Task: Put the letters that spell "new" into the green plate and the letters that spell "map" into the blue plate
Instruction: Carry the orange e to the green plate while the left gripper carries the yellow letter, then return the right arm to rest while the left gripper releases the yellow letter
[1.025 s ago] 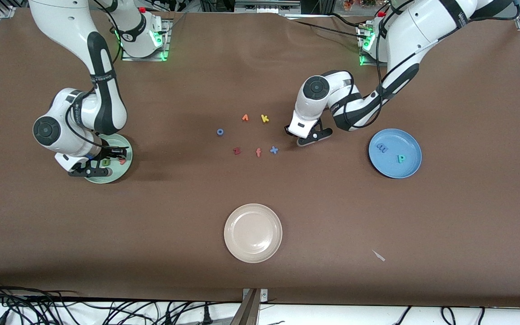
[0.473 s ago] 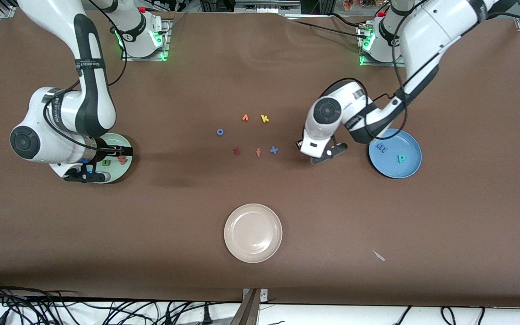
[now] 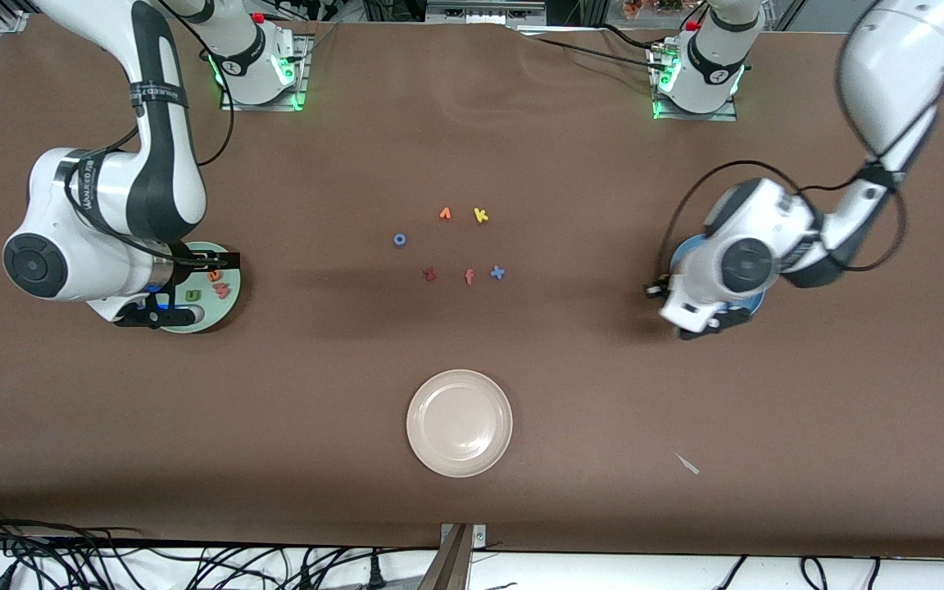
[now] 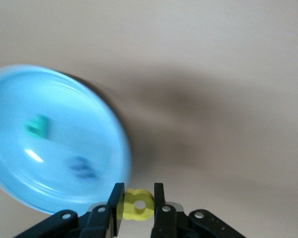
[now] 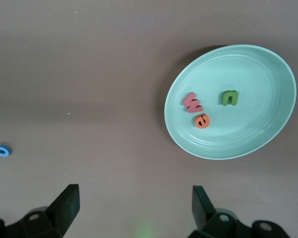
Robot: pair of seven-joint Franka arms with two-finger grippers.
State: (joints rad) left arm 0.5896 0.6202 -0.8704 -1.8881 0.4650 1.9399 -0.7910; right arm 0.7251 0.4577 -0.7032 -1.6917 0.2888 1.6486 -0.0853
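Observation:
The green plate lies at the right arm's end of the table. In it are the olive n, the orange e and the pinkish-red w. My right gripper hangs open and empty above this plate. The blue plate at the left arm's end holds the teal p and the blue m. In the front view the left hand covers most of that plate. My left gripper is shut on the yellow a, over the blue plate's rim.
A cream plate sits nearer the front camera, mid-table. Loose letters lie in the middle: blue o, an orange one, yellow k, dark red z, salmon f, blue x. A pale scrap lies near the front.
My left arm carried the yellow a from beside the loose letters to the blue plate's rim. My right gripper opened and lifted off the green plate, where the orange e now shows.

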